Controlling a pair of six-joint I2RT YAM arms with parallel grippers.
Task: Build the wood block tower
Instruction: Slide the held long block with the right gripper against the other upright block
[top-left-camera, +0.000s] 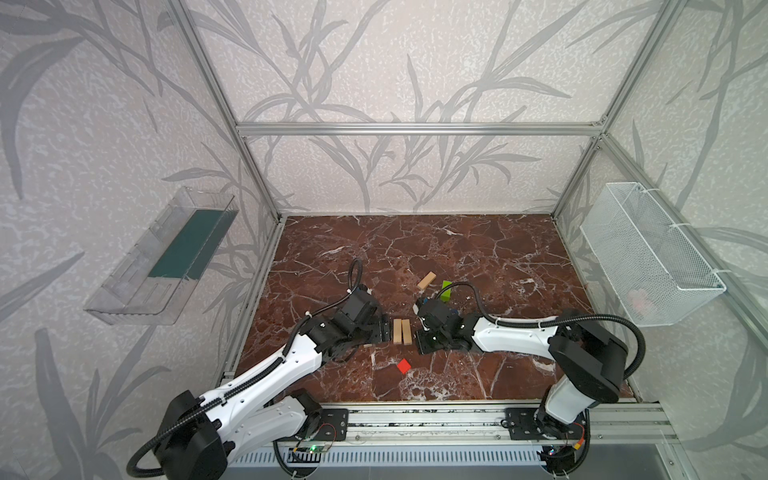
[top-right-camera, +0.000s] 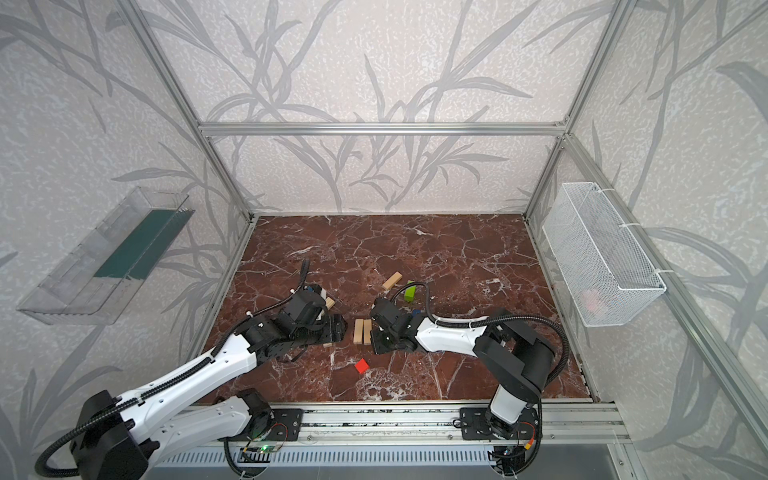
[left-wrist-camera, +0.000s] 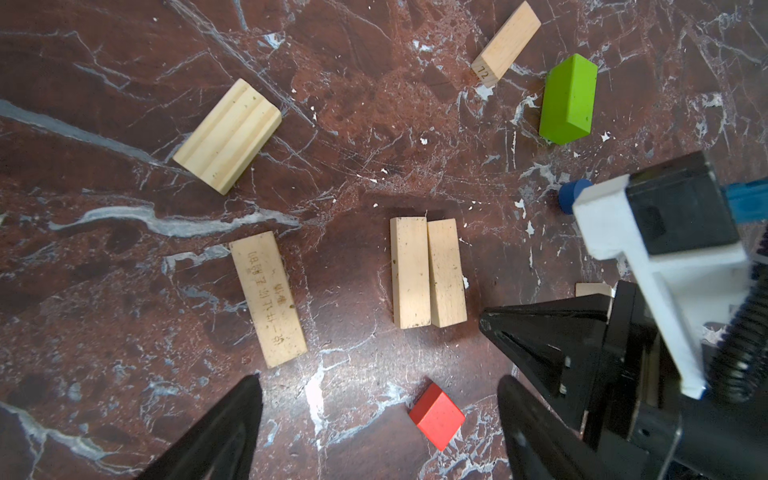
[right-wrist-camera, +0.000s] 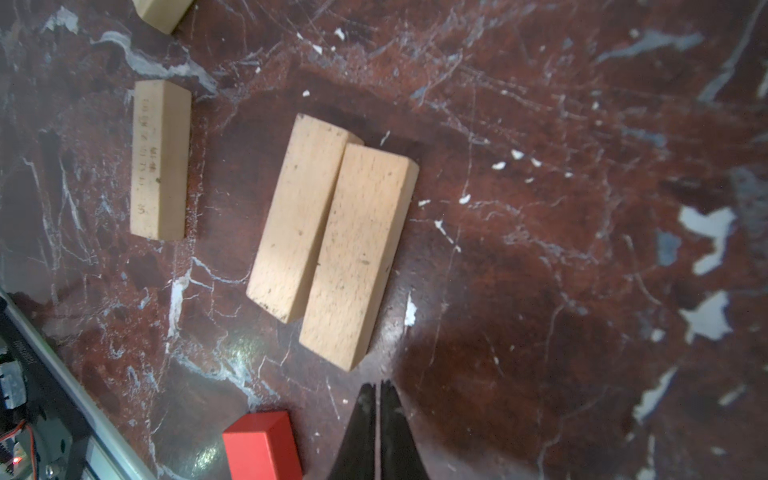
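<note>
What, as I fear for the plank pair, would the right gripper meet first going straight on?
Probably the nearer plank of the side-by-side pair; the shut right gripper points at it, though it may pass above.

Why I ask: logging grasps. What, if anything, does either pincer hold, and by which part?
Nothing is held. The left pincer stands open and empty; the right pincer is shut on nothing, its tips near the two paired planks.

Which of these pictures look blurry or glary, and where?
Right wrist view: glare on the marble floor between the two planks and red cube; the shut right gripper looks soft. Left wrist view: glare on the marble between the left gripper's fingers.
</note>
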